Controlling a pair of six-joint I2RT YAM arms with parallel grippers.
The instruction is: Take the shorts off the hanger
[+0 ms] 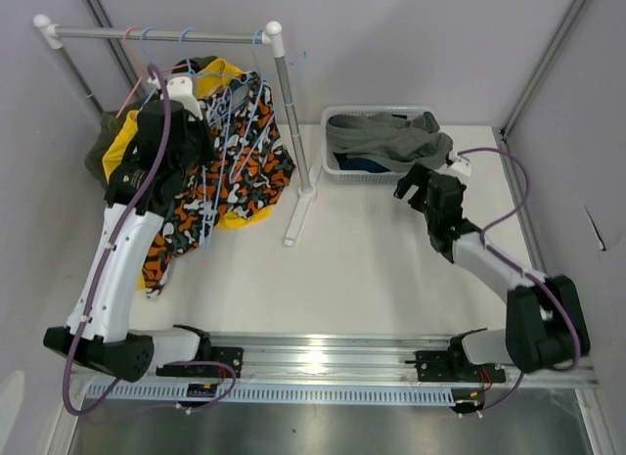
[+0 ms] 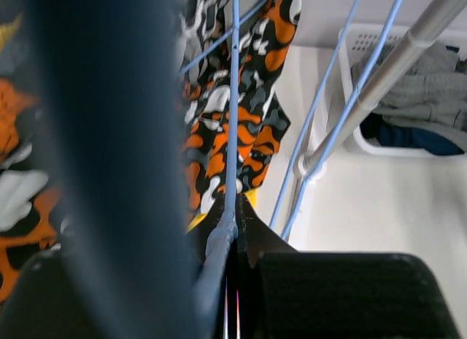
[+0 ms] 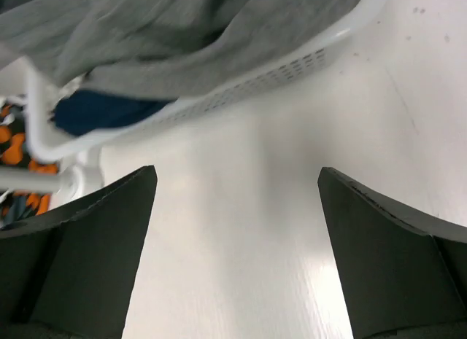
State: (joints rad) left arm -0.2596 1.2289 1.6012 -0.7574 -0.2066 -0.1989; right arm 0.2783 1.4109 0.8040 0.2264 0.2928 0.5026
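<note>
Because the white surface (image 1: 391, 269) fills most of my overhead feed, I start there: the rack (image 1: 156, 31) stands at its far left, one upright dropping to a foot near the middle. From the rail hang the patterned shorts (image 1: 245, 171), orange, black and white, draped low toward the surface, with the yellow shorts (image 1: 223, 73) bunched behind them and the olive shorts (image 1: 98, 154) at the far left edge. Right of the rack's foot sits the white basket (image 1: 331, 167), and in it I see the grey shorts (image 1: 381, 132) heaped on top of the navy shorts (image 1: 367, 164). Several pale blue wires cross the patterned cloth; on my left wrist feed one blue wire hanger (image 2: 232, 135) runs straight down into the left tool (image 2: 235, 226), whose fingers are pinched together on it. The right tool (image 3: 237, 237) hangs over bare surface just in front of the basket, fingers spread wide with nothing between them.
</note>
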